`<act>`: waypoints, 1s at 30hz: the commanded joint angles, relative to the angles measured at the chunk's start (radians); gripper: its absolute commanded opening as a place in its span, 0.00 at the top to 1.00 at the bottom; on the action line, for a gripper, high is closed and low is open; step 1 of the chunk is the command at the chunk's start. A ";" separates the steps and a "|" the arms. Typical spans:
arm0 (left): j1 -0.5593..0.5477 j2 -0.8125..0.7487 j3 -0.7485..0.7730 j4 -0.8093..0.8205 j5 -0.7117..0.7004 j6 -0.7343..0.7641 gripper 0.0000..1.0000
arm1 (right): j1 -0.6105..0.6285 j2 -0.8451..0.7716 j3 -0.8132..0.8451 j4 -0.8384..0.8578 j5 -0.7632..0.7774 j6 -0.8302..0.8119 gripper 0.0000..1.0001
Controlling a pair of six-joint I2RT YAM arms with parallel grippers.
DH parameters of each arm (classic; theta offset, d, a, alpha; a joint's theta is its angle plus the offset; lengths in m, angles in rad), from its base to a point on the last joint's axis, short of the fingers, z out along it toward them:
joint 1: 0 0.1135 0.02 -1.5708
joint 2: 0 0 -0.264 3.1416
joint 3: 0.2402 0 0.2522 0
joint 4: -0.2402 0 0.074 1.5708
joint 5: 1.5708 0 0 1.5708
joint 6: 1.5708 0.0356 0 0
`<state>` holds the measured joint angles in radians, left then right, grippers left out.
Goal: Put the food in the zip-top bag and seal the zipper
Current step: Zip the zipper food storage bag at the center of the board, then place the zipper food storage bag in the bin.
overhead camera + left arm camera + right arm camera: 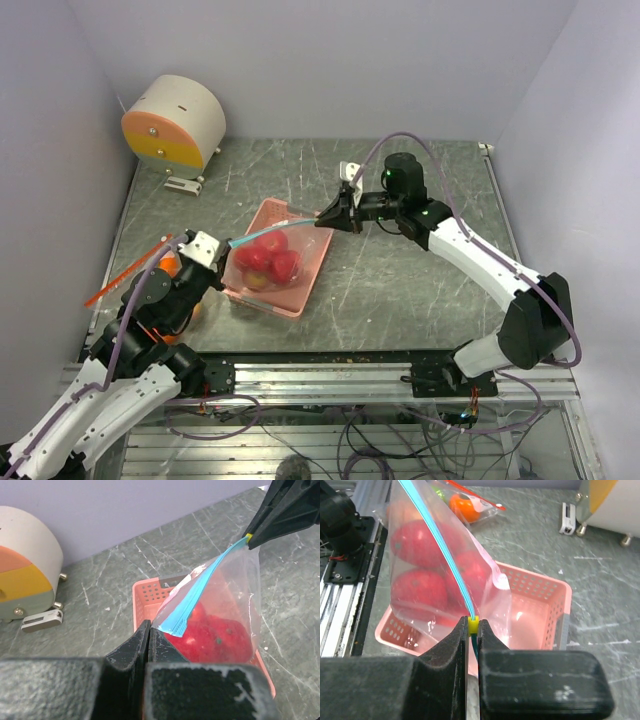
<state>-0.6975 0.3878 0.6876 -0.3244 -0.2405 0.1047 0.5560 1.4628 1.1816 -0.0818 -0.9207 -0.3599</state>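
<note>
The clear zip-top bag (pixel 290 250) hangs stretched between both grippers over the pink basket (pixel 300 300). Several red apples (pixel 270 256) lie inside it, also seen in the right wrist view (pixel 417 587). The teal zipper (pixel 280 229) runs taut along the bag's top edge. My left gripper (pixel 222 247) is shut on the bag's left corner (pixel 165 625), just below the strip's end. My right gripper (pixel 330 222) is shut on the yellow slider (pixel 474 625) at the zipper's right end. An orange (pixel 168 265) lies by my left arm in another bag.
A second bag with a red strip (pixel 470 505) holds the orange and something green near the left arm's base. A white, orange and yellow drum (pixel 175 125) stands at the back left. Walls enclose the table on the left, back and right.
</note>
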 commanded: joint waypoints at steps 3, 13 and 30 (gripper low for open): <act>0.009 0.005 0.001 0.011 -0.104 -0.002 0.93 | -0.106 -0.031 -0.031 -0.047 0.058 -0.026 1.00; 0.009 0.010 -0.001 0.015 -0.098 -0.003 0.93 | -0.163 0.002 -0.060 0.002 0.158 0.003 1.00; 0.009 0.099 0.025 0.005 -0.100 -0.089 0.93 | -0.165 -0.070 -0.094 0.166 0.263 0.262 0.47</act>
<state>-0.6952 0.4503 0.6785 -0.3313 -0.3016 0.0616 0.4011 1.4487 1.1027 -0.0303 -0.7399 -0.2455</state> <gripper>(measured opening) 0.075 0.504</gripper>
